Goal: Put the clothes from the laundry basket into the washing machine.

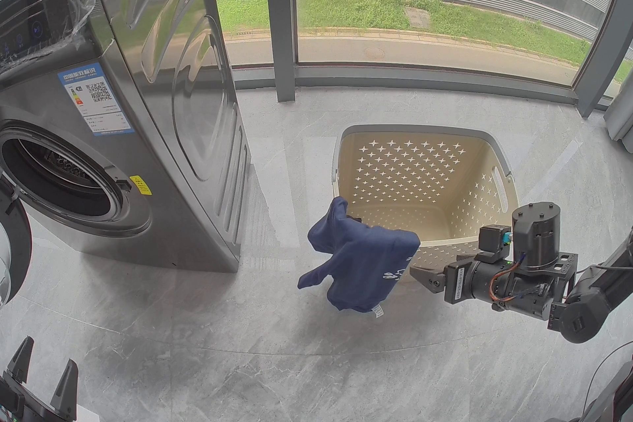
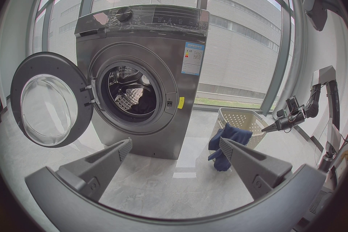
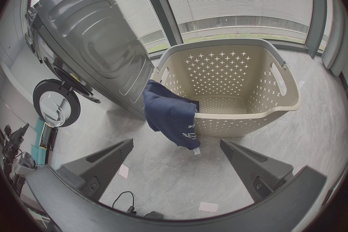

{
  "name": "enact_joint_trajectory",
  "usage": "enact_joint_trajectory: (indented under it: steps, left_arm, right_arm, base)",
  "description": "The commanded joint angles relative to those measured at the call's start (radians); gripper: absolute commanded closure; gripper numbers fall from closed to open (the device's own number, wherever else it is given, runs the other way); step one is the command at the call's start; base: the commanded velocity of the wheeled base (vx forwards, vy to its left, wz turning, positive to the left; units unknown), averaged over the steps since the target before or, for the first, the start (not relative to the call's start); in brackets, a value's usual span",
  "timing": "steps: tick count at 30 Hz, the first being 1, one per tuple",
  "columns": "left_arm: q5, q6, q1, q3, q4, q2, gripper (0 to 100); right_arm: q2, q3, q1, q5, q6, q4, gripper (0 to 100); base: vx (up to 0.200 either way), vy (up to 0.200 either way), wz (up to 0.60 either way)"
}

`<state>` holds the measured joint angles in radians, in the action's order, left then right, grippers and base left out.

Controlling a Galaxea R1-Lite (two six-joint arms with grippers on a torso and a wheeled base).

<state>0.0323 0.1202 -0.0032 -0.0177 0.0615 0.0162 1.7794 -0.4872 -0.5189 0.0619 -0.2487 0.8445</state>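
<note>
Garment: A navy garment (image 1: pixel 362 258) was seen draped over the near-left corner of the laundry basket (image 1: pixel 422 130). Most of it hung down outside the wall, and a small part was tucked inside the rim.
Basket: Apart from that piece, no other clothes were made out inside.
Washing machine: The washing machine (image 1: pixel 184 80) was placed to the robot's left of the basket. Its door (image 2: pixel 47 98) was swung open and the drum (image 2: pixel 132 96) was exposed.
Right gripper: The right gripper (image 1: pixel 422 277) was held wide and empty, just beside the garment, with its tips pointed at it.
Left gripper: The left gripper (image 1: pixel 46 354) was spread wide and empty, low before the machine and well apart from the basket.
Deciding relation: The garment lay straight ahead of the right gripper's tips, toward the robot's left. Its long axis was hung downward across the rim. The right arm was judged much the nearer.
Step judged: A short advance and a closing on the bunched cloth at the rim were thought to be called for.
</note>
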Motion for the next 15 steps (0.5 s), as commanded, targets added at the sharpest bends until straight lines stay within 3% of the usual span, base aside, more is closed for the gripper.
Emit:
enact_joint_trajectory:
  steps: [1,15]
  left_arm:
    - [0.0,0.001,0.0,0.015,0.0,-0.016,0]
    - [0.0,0.003,0.0,0.016,0.0,-0.016,0]
  right_arm:
    - [0.109,-0.007,-0.021,0.001,-0.003,0.05,0]
    - [0.308,-0.105,-0.075,0.003,-0.034,0.154,0]
  base:
    - [0.0,0.0,0.0]
    - [0.0,0.0,0.0]
